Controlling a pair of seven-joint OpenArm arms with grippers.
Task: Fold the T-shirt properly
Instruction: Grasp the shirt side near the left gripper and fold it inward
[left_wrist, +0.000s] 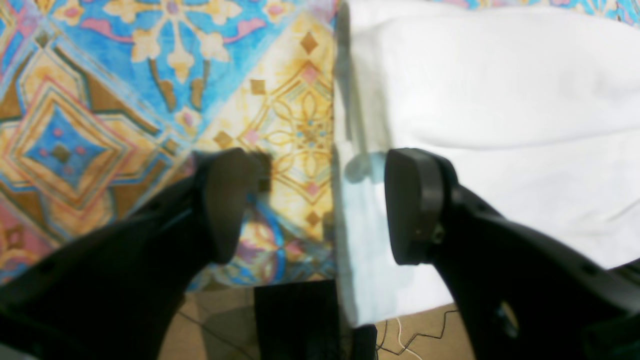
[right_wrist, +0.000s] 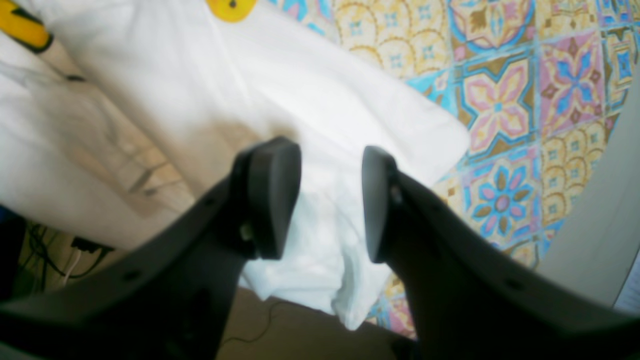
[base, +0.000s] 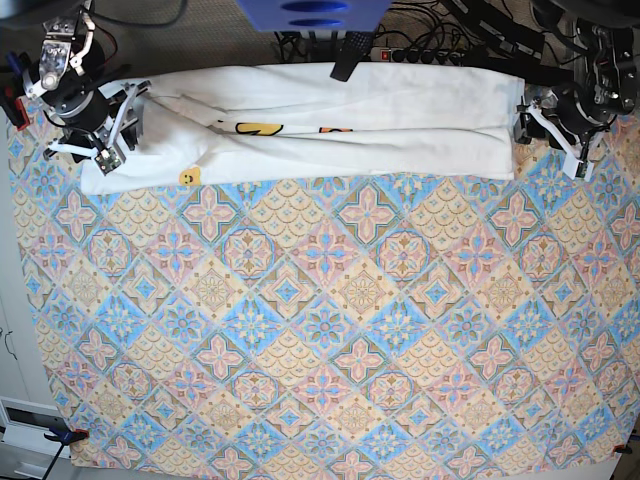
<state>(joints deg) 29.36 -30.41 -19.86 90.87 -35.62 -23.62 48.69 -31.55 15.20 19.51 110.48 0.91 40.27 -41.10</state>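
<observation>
The white T-shirt lies as a long folded band along the far edge of the table, with bits of yellow and orange print showing. My left gripper is open at its right end; one finger is over the cloth and the other over the tablecloth, astride the shirt's edge. My right gripper is open at the shirt's left end, its fingers on either side of a bunched white corner that hangs at the table edge. A yellow round print shows nearby.
A tablecloth with blue, yellow and pink tiles covers the table. Behind the far edge are cables and a power strip, and a blue object. The floor and wires show under the table edge.
</observation>
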